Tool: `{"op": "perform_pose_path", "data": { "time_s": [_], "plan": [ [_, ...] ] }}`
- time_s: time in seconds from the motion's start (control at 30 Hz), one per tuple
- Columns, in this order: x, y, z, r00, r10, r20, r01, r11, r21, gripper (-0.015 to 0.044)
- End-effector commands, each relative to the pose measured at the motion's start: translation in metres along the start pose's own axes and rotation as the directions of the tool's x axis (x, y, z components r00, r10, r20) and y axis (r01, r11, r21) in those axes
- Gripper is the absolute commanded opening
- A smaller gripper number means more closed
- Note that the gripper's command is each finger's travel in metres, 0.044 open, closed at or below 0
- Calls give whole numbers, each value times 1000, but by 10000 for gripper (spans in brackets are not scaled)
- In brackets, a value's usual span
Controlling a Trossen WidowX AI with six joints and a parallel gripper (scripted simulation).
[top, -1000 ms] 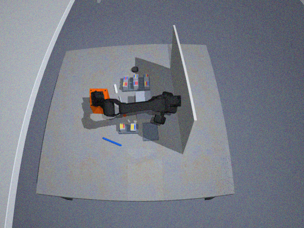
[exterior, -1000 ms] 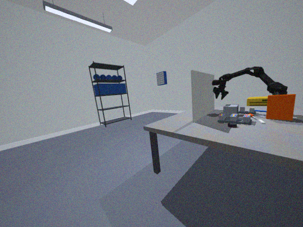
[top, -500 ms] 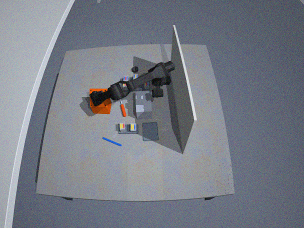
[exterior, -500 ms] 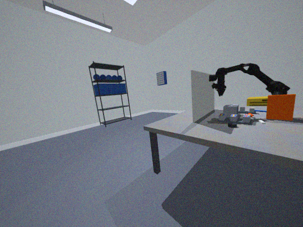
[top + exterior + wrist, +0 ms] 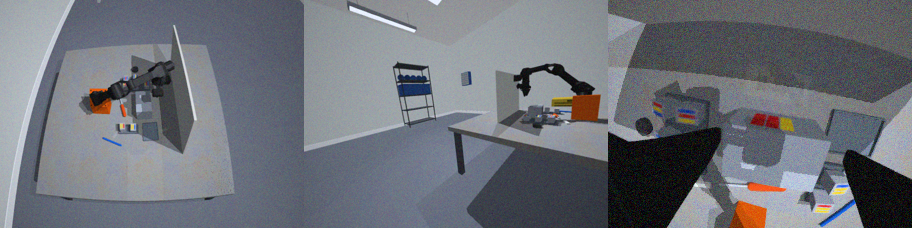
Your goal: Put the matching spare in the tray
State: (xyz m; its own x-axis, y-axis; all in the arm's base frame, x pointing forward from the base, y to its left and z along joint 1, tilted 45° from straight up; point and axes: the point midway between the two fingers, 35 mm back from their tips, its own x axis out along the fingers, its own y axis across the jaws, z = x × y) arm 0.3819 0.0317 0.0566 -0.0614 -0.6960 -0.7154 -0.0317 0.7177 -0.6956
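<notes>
Black fingers hang open and downward from the outstretched arm, near the upright panel.

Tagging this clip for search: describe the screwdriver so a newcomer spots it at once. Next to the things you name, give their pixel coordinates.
Find the orange block point(image 5: 102, 110) point(image 5: 586, 107) point(image 5: 752, 216) under the arm. Between it and the grey box point(image 5: 143, 114) point(image 5: 805, 160) lies the screwdriver point(image 5: 123, 110) point(image 5: 765, 187). Its orange handle tells it from the plain blue rod point(image 5: 112, 141) point(image 5: 837, 214).
</notes>
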Motion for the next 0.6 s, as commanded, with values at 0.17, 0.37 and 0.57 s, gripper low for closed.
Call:
{"op": "perform_pose_path", "data": {
  "time_s": [0.17,0.37,0.57],
  "plan": [
    [6,86,-44,1000,29,8,-23,907,-421,440],
    [21,152,-108,999,39,4,-21,640,-768,440],
    [51,191,-186,1000,19,-4,-8,227,-974,440]
  ]
}}
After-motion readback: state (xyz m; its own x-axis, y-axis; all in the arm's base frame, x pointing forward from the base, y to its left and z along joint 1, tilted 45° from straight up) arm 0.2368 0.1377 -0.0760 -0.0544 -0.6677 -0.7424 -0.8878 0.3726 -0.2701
